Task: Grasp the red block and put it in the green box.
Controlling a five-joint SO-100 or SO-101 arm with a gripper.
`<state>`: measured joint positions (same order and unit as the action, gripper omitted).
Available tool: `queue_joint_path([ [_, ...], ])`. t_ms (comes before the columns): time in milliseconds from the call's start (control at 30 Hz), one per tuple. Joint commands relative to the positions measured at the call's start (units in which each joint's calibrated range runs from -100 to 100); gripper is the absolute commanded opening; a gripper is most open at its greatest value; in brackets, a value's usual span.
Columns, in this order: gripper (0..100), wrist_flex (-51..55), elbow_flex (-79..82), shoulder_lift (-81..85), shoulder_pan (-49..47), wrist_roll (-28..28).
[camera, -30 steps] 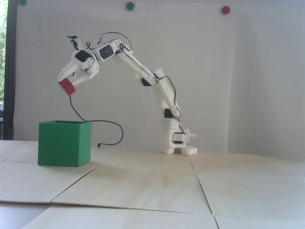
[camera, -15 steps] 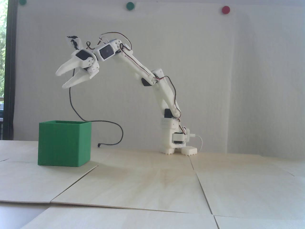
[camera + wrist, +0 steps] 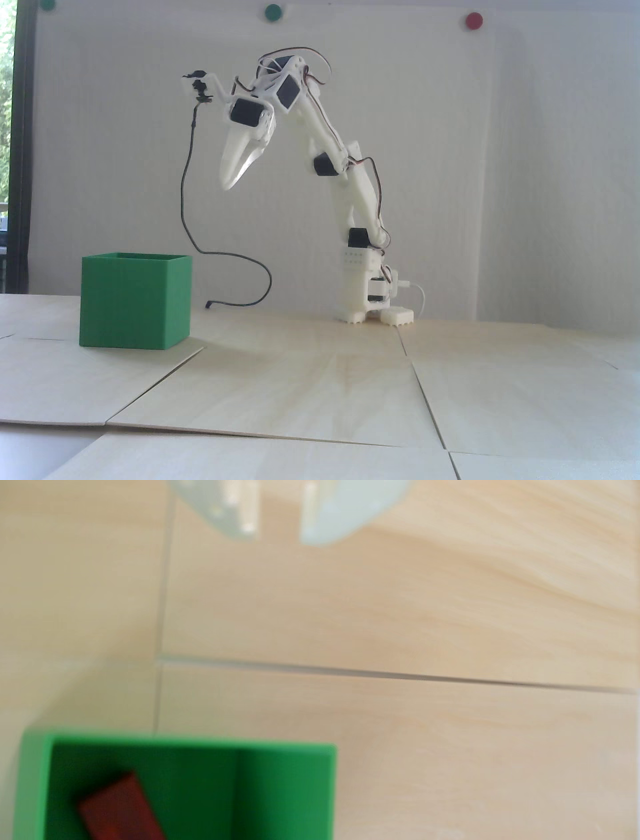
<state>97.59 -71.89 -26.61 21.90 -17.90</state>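
— Though blurred in the wrist view, easy enough to find the block (image 3: 117, 812)?
— Yes. Lying inside the box (image 3: 173, 738), on the floor of it, toward the lower left corner of that view, set askew to the walls. Cut off partly by the bottom of the picture.
— And from the fixed view?
— Hidden by the front wall of the box (image 3: 135, 300). Standing upright on the table (image 3: 320, 380), near its left edge, open top up.
— About the gripper (image 3: 232, 182)?
— Hanging high, pointed down at the table, to the right of the box and well above its rim. Well apart from it.
— Gripping anything?
— Nothing. Seen from the wrist as a gripper (image 3: 277, 535) with tips parted a little, only bare wood showing in the gap.
— Anything else near the box?
— Just a black cable (image 3: 185, 200), drooping from the wrist down to the table behind the box's right side. Farther right, toward the back edge, the base (image 3: 360, 300).
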Motion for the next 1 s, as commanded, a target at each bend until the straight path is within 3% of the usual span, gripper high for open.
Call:
queue_joint_path([
  [0, 2, 1.8, -4.2, 6.4, -5.0, 13.8],
  [133, 3, 1.8, -3.2, 6.5, -6.5, 19.8],
  [200, 3, 1.8, -1.1, 6.7, -7.5, 15.0],
  [367, 2, 1.8, 1.2, 6.7, -10.4, -4.2],
  [533, 2, 1.8, 1.0, 6.7, -9.6, -17.8],
  [767, 2, 1.8, 6.4, 14.0, -9.1, -25.8],
  [967, 2, 1.8, 28.7, 29.6, -13.0, -27.5],
])
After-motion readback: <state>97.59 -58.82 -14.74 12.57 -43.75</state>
